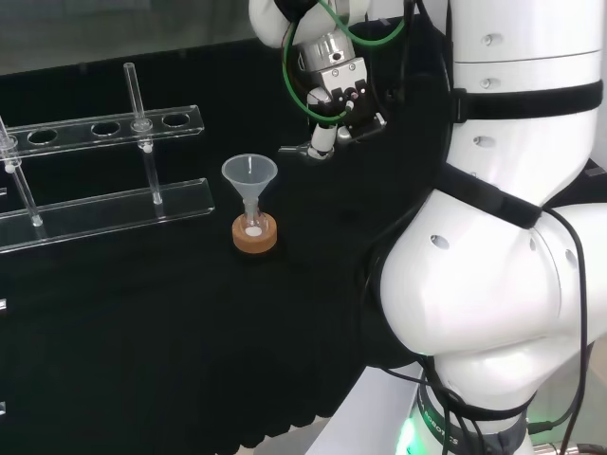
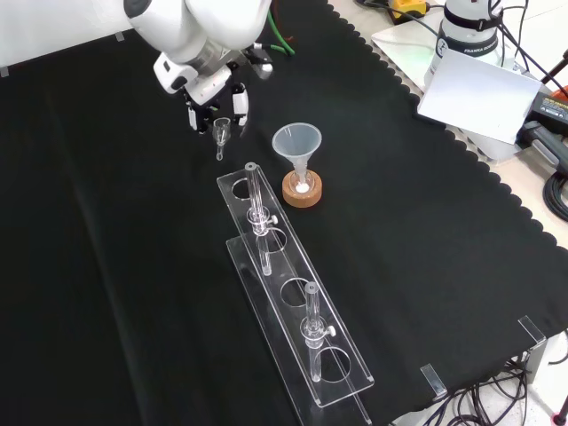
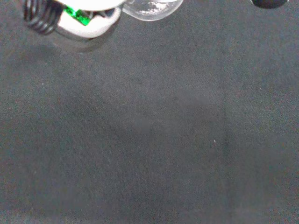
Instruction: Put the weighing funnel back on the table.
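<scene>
Robot hand (image 2: 213, 93) holding the weighing funnel (image 2: 221, 131) in the upper left of the front view.
Its fingers are curled round the small clear piece, whose stem points down at the black cloth of the worktop (image 2: 106, 266); the tip is clear of the cloth. To the right in that view the funnel (image 2: 296, 142) stands mouth up over a cork ring (image 2: 302, 192), apart from the robot hand. A clear rack (image 2: 293, 302) with upright tubes runs toward the lower right.
</scene>
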Controlling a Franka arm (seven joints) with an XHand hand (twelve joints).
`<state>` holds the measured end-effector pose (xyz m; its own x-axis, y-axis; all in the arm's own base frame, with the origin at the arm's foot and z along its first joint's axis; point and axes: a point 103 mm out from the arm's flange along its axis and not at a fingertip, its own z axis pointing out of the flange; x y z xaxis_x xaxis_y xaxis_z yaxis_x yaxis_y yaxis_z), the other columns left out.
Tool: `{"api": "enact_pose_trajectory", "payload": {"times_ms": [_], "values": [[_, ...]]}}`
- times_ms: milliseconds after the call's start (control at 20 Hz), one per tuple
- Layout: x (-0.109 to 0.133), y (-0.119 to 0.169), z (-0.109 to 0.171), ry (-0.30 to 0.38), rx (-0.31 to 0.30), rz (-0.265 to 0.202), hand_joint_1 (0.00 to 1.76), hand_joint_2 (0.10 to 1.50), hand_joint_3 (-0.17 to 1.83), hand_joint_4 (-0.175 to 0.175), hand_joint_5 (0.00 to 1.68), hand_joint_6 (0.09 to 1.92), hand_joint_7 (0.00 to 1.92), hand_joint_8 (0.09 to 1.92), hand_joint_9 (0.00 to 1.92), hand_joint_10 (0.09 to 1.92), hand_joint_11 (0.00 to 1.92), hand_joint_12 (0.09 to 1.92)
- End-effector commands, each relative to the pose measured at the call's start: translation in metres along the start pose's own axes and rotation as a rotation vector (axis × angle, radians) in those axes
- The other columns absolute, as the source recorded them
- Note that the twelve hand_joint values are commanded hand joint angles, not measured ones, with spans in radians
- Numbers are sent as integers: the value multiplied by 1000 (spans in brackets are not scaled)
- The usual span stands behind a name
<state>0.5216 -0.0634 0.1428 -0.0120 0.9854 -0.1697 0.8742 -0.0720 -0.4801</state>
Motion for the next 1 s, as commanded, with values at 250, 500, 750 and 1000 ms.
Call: {"api": "enact_pose_trajectory", "payload": {"times_ms": [250,500,750,1000], "values": [[11,25,9,-25,7,-37,1116,691,604,175,1266,667,1394,274,1618,87,1496,559],[15,31,13,-37,15,-42,1116,691,604,175,1266,668,1393,274,1618,87,1496,560],[19,40,21,-30,16,-48,1116,691,604,175,1265,668,1393,274,1618,87,1496,561],[19,46,26,-22,13,-50,1116,691,604,175,1265,668,1393,275,1617,87,1496,562]]}}
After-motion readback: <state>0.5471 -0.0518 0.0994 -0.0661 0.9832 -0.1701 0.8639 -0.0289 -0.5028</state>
